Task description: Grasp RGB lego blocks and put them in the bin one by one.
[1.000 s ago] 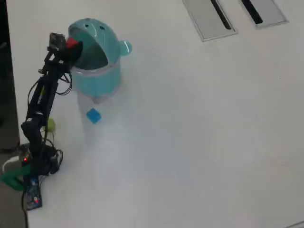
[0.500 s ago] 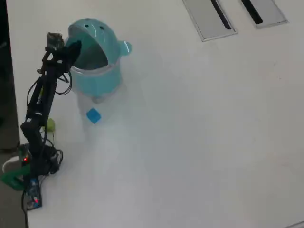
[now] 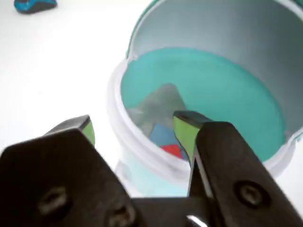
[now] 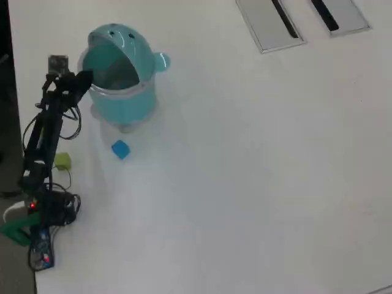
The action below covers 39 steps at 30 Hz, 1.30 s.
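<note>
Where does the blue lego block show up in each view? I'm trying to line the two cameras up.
Wrist view: a blue block sits inside the teal bin, beside the red block.
Overhead view: another blue block lies on the table just below the bin.
Shared landmark: the teal bin, lid open in both.

Red block (image 3: 171, 150) inside teal bin (image 3: 208, 85)

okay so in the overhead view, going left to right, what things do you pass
Green block → blue block → bin's side knob → grey panels.
</note>
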Available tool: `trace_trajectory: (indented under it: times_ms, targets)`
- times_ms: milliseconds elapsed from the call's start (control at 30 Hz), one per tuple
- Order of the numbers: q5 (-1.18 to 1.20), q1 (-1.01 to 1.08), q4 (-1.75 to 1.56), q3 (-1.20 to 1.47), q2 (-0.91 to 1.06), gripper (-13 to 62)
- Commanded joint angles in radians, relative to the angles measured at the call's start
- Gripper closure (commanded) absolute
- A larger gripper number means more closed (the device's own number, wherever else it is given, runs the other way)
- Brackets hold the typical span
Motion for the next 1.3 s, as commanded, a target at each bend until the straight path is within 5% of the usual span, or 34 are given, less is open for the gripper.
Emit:
trace_trajectory:
  times_ms: [0,800,1267]
  targets:
    - [-0.015,-0.02,0.017,-0.003,0.094,18.5]
    - [-0.026,-0.176,0.084,0.831,0.591,17.8]
    - [-0.018,-0.25,0.114,1.002,0.618,17.8]
